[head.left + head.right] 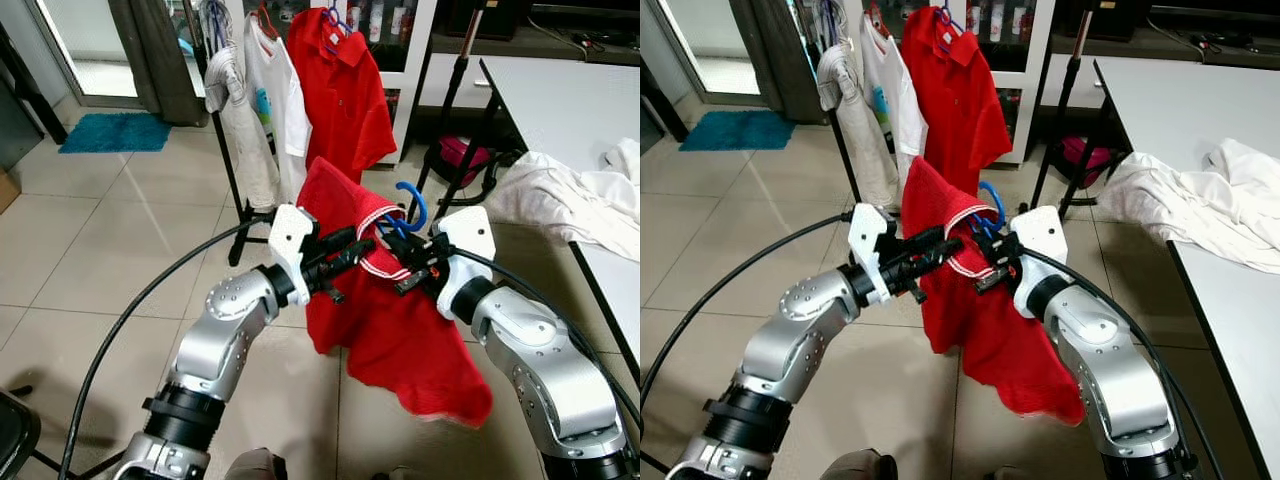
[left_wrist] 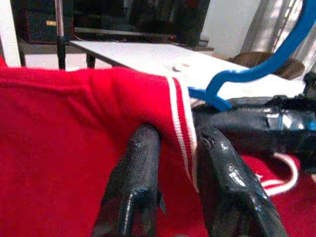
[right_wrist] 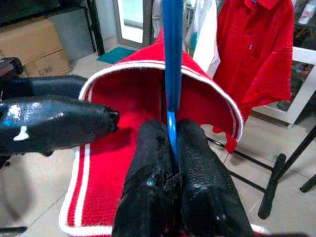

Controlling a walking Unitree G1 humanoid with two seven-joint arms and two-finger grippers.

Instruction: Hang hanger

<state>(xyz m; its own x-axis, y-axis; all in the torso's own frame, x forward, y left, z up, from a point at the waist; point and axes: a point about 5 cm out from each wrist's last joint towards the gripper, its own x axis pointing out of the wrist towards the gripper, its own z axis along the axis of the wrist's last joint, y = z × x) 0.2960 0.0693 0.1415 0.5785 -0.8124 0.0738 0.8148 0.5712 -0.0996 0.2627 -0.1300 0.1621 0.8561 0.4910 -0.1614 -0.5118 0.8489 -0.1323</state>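
A red polo shirt [image 1: 400,340] with a white-striped collar hangs on a blue hanger [image 1: 415,205] in mid-air between my two arms. My left gripper [image 1: 355,255] is open around the collar edge; in the left wrist view the striped fabric [image 2: 180,128] lies between the parted fingers [image 2: 133,187]. From the other side, my right gripper [image 1: 405,262] is shut on the hanger's neck, the blue rod [image 3: 173,74] rising from between its fingertips [image 3: 170,148]. The hook points up and stands free, short of the clothes rack [image 1: 225,150].
The rack behind carries another red polo [image 1: 340,90] and white shirts [image 1: 275,100]. A white table [image 1: 560,100] on the right holds crumpled white clothes [image 1: 570,200]. A blue mat [image 1: 115,130] lies far left. A black cable [image 1: 130,310] loops beside my left arm.
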